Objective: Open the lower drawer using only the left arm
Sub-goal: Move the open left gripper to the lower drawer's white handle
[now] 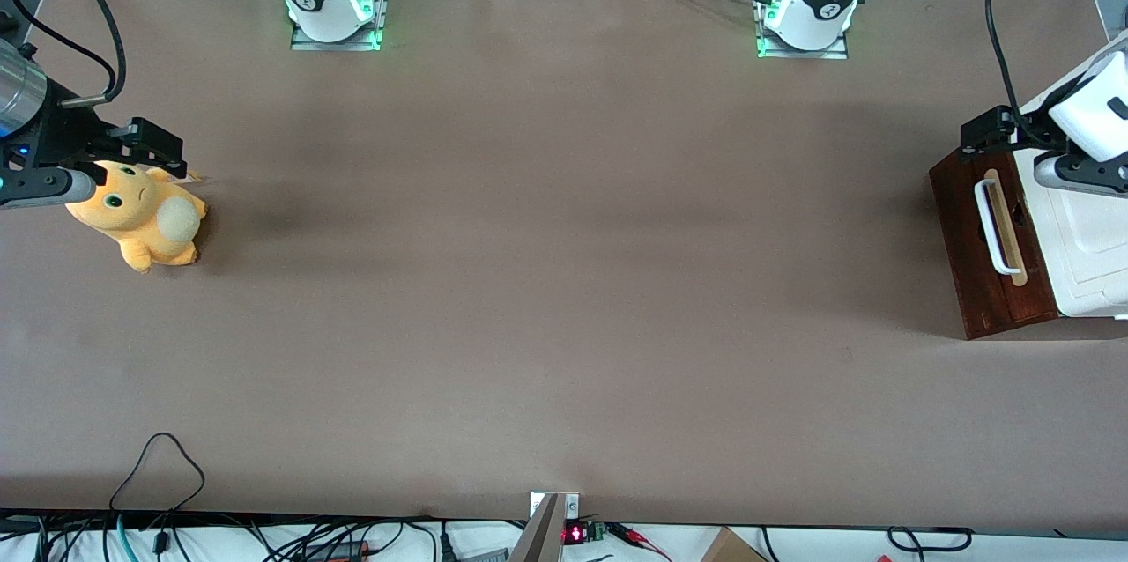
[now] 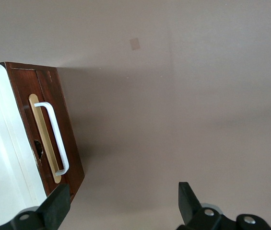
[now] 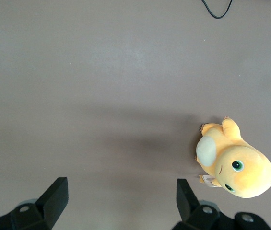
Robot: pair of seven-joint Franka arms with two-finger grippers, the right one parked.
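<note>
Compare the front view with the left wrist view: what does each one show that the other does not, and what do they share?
Only the front view shows the yellow plush toy toward the parked arm's end of the table, both arm bases, and the cables along the table's near edge. Only the left wrist view shows a small pale square patch on the table. Both show the lower drawer with its white loop handle on a pale wood strip, the cream-white panel, and the left arm's hand, open and holding nothing, hovering above the table in front of the drawer.
</note>
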